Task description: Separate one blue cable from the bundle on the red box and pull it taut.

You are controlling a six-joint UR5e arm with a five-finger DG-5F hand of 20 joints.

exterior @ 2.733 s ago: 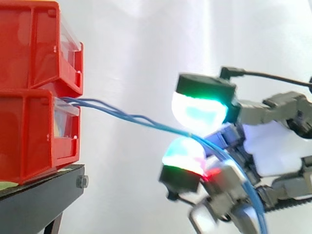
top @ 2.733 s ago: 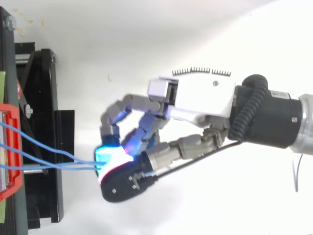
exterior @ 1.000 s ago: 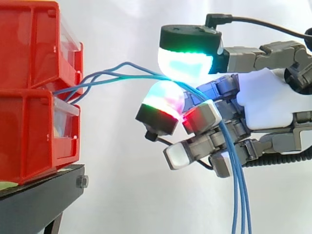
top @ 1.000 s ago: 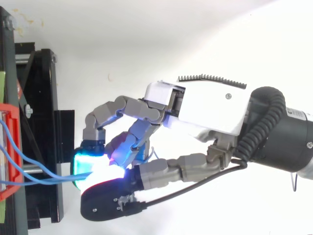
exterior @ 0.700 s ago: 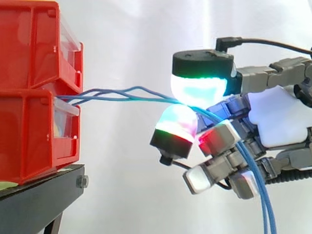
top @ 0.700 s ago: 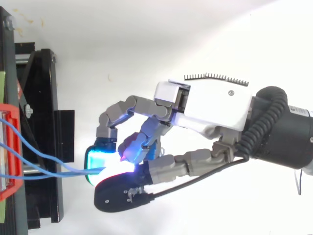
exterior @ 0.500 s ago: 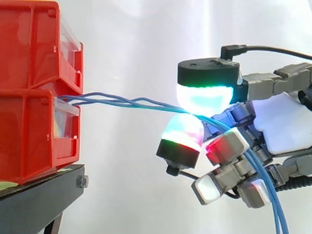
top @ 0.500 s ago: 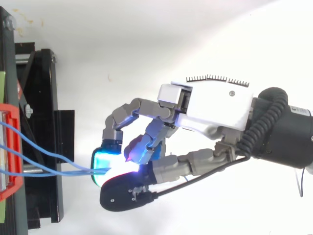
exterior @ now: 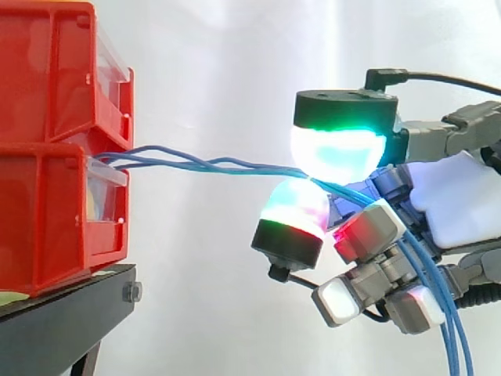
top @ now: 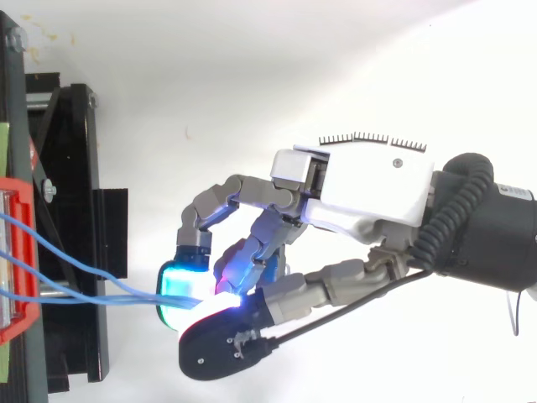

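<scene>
At the left edge of the side view, the blue cables (exterior: 196,163) leave the lower red bin (exterior: 55,219) and run nearly level to mid-frame. There the hand (exterior: 462,200) pinches them between two glowing pads (exterior: 338,150). Whether it has caught one strand or several is hard to tell. Pulling well means a steady draw rightward with a firm pinch, letting spare strands slip free.

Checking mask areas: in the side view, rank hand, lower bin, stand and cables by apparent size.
1. hand, cut off at the edge, maybe nearer the camera
2. lower bin
3. stand, the part in view
4. cables, thin strands
</scene>
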